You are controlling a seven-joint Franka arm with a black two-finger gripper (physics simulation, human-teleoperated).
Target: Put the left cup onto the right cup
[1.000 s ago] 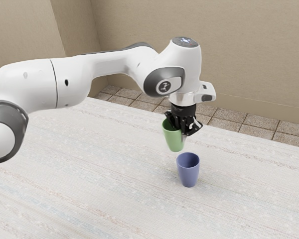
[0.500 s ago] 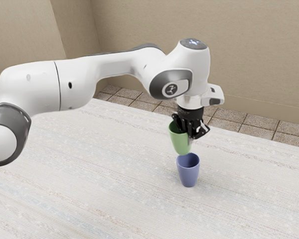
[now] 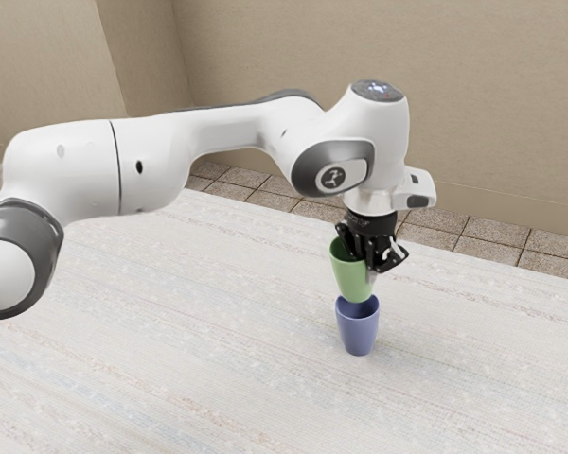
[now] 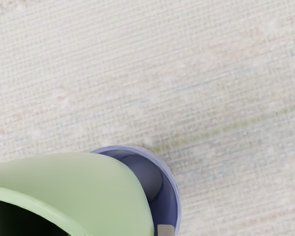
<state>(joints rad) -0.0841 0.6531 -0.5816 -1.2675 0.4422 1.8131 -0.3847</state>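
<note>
Green cup (image 3: 352, 271) hangs right above the blue cup (image 3: 358, 328), mouth up and leaning a little. Its narrow base is down at the blue cup's rim; whether the base touches that rim or sits just inside it cannot be told. The blue cup stands upright on the table (image 3: 170, 359), a pale woven-looking top that spreads wide on every side of it.

In the wrist view the green cup (image 4: 73, 189) is a broad pale-green wall close under the hand, its dark inside showing at the edge. It covers most of the blue cup (image 4: 168, 194), and only a crescent of the blue cup's rim and inner wall shows past the green side. Around the blue cup lies bare table (image 4: 187, 73).

The gripper (image 3: 369, 253) is above the blue cup and points down. Its black fingers are clenched on the green cup's rim, on the side toward the exterior view's right. The white arm (image 3: 218, 151) runs from above the blue cup toward the exterior view's left and ends in a grey joint at that edge.

Behind the blue cup, past the table's far edge, comes a strip of brown floor tiles (image 3: 473, 232), and beyond that a beige wall (image 3: 492, 85)
</note>
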